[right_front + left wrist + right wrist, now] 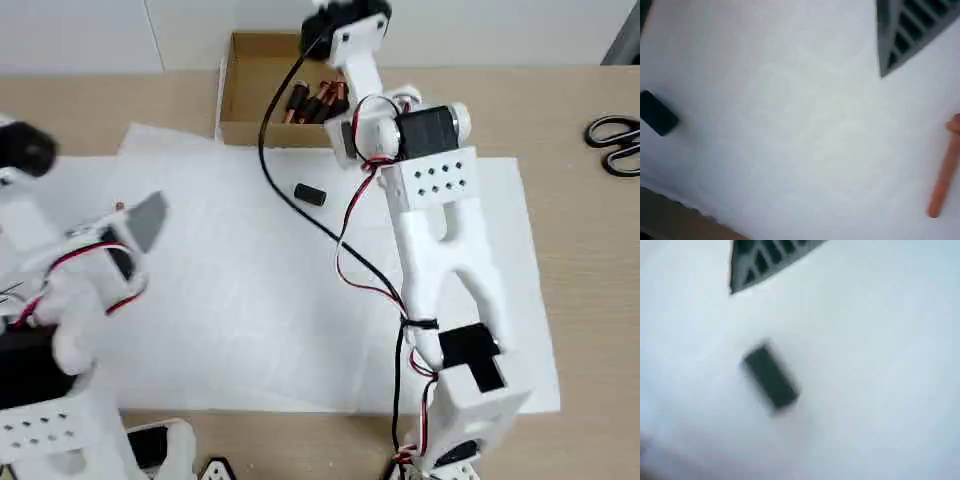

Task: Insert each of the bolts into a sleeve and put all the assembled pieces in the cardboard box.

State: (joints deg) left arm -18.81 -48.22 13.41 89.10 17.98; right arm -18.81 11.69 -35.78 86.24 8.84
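Nearest to us, the left arm [60, 330] stands at the near left corner of the desk [570, 90], bent over a white sheet [250, 310] that covers much of the desk. Of the left fingers [905, 32] we see one grey ribbed piece above the sheet, and we cannot tell whether they are spread or pressed together. One orange bolt [944, 172] lies flat on the sheet near them, touching nothing.

The right arm [445, 230] rises from the near right edge and stretches away over the sheet. The right fingers [760, 260] likewise show a single grey piece, and we cannot tell their state.

Farther on, a black sleeve [311, 194] lies on its side on the sheet, alone and well apart from the bolt. Beyond the sheet's far edge sits the cardboard box [262, 133], with several assembled pieces [318, 100] lying together inside. Scissors [615, 145] rest on the bare desk at the far right.
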